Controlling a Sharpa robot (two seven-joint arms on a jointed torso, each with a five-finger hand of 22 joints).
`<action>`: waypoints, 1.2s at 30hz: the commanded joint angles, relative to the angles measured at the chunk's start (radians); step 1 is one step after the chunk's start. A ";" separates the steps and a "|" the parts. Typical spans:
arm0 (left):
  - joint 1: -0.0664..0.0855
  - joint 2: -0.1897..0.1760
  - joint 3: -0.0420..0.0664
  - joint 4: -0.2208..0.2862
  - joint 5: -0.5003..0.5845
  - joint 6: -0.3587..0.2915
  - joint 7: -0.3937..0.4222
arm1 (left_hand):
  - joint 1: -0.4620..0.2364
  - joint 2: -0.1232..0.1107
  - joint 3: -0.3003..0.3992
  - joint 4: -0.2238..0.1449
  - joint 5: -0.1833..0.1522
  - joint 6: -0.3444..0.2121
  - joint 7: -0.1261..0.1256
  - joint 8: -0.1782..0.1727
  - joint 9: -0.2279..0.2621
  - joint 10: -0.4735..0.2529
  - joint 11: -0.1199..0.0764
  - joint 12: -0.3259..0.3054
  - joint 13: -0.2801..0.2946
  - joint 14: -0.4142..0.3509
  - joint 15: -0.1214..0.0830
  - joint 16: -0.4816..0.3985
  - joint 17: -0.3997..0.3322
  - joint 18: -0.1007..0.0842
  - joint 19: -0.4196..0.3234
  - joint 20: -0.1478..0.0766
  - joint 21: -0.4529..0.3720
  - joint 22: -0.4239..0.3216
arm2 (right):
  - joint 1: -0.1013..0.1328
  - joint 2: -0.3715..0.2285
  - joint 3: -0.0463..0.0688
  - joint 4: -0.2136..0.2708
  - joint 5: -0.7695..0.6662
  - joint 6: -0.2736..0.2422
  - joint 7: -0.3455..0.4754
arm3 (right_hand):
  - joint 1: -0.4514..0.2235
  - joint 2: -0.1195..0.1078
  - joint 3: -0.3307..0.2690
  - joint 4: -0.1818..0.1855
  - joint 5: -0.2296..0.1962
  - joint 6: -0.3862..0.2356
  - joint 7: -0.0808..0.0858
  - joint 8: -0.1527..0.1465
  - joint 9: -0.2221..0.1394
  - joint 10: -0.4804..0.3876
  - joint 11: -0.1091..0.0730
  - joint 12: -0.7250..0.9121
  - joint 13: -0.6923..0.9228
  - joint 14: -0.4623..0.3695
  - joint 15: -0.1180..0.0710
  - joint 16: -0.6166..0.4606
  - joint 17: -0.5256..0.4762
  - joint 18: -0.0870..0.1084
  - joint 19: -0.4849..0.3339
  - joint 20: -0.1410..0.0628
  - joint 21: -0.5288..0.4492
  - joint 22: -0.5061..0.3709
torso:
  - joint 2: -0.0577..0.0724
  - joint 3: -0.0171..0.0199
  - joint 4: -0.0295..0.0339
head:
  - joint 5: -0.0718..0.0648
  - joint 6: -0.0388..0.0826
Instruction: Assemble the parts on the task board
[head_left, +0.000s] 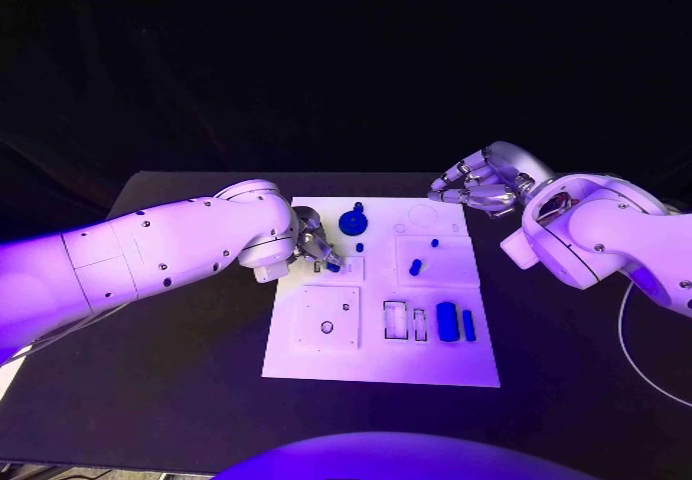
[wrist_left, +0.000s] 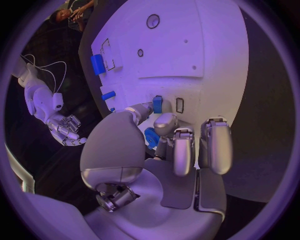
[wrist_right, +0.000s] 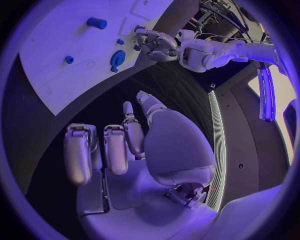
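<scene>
- Left hand (head_left: 310, 250) sits low over the left edge of the flat white rectangular task board (head_left: 378, 362), arm bent in from the left; fingers curled down.
- In the left wrist view its thumb and a finger pinch a small blue plastic part (wrist_left: 151, 137) just above the board, beside a small empty black-edged slot.
- Right hand (head_left: 477, 185) hangs off the board's far right corner above the black table (head_left: 173, 390), fingers loosely apart, holding nothing.
- Round blue knob-like part (head_left: 355, 220) stands near the board's far edge; two long blue bars (head_left: 456, 321) lie just right of the empty near-right slots.
</scene>
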 joint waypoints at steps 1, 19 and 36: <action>-0.008 0.003 -0.005 0.000 -0.005 0.049 -0.060 | -0.010 0.001 0.155 -0.151 0.004 0.008 -0.010 0.005 0.003 0.005 -0.003 0.007 0.003 0.103 -0.006 0.003 0.263 -0.008 0.031 -0.003 0.005 0.130 | -0.001 0.001 0.000 0.000 -0.004 0.014 -0.001 | 0.004 0.002 -0.005 0.003 0.006 -0.006 0.001 0.006 0.001 -0.008 -0.001 -0.007 0.044 0.061 0.006 0.000 0.028 0.007 0.007 0.007 0.001 0.064 | 0.000 0.0007 -0.0001 | 0.000 -0.001; -0.008 0.030 -0.005 -0.021 -0.041 0.095 -0.070 | -0.054 0.017 0.098 -0.131 -0.001 0.036 -0.025 0.015 0.011 0.025 -0.013 0.029 0.023 0.103 -0.014 0.003 0.263 -0.012 0.039 -0.011 0.018 0.146 | -0.001 -0.001 0.000 0.003 0.000 0.014 0.001 | 0.005 0.004 -0.005 0.004 0.009 -0.009 0.001 0.005 0.002 -0.017 -0.001 -0.022 0.032 0.060 0.006 -0.003 0.022 0.007 0.005 0.007 -0.001 0.061 | 0.000 0.0012 -0.0011 | 0.000 -0.003; -0.008 0.046 -0.005 -0.051 -0.061 0.123 -0.072 | -0.116 0.017 -0.047 -0.085 -0.002 0.067 -0.034 0.000 -0.002 0.031 -0.020 0.035 0.032 0.103 -0.019 0.003 0.263 -0.014 0.043 -0.016 0.021 0.156 | -0.001 -0.004 0.000 0.004 0.012 0.005 0.006 | 0.003 0.009 -0.007 0.011 0.012 -0.021 0.005 0.001 0.002 -0.028 0.002 -0.039 0.021 0.056 0.009 -0.012 0.004 0.010 -0.001 0.009 -0.007 0.049 | 0.000 0.0007 -0.0004 | -0.004 -0.001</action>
